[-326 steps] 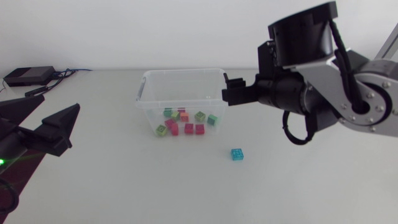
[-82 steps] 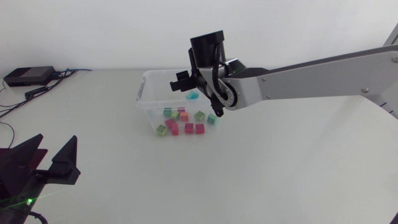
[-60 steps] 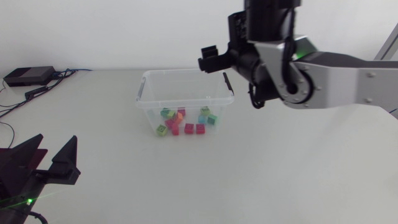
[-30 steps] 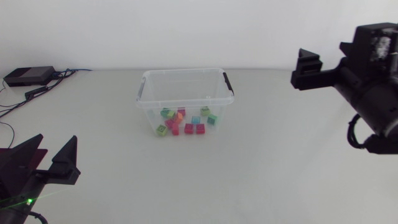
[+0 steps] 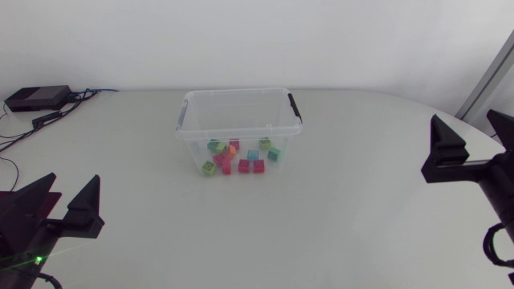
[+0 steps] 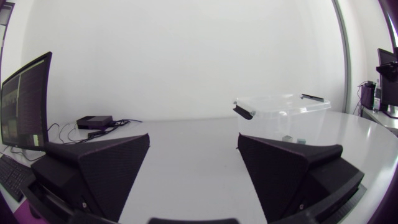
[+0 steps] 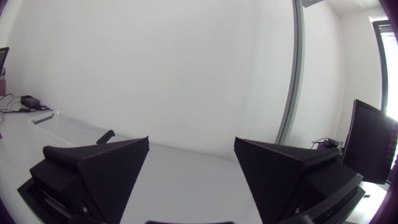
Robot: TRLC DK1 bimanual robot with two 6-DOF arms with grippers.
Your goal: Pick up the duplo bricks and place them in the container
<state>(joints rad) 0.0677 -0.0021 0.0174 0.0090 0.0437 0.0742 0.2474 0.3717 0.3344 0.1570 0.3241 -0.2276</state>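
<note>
A clear plastic container point(image 5: 238, 92) with black handles stands on the white tabletop point(image 5: 321, 225), and all the duplo bricks point(image 5: 237, 156) lie inside it on its floor, a loose cluster of green, orange, red, pink and blue pieces gathered towards its near wall. The left arm point(image 5: 24, 233) is well apart from the container, off its near-left corner at the tabletop's edge; the left arm's jaws are spread wide with nothing between them, and its wrist view looks across to the container point(image 6: 283, 106), where a couple of bricks point(image 6: 292, 139) show through the wall. The right arm point(image 5: 482, 172) is well apart from the container on the opposite side; the right arm's jaws are likewise spread and hold nothing, with the container point(image 7: 62, 124) off beyond one of them. A small black box point(image 5: 36, 98) with cables lies on the tabletop, far to the container's left.
</note>
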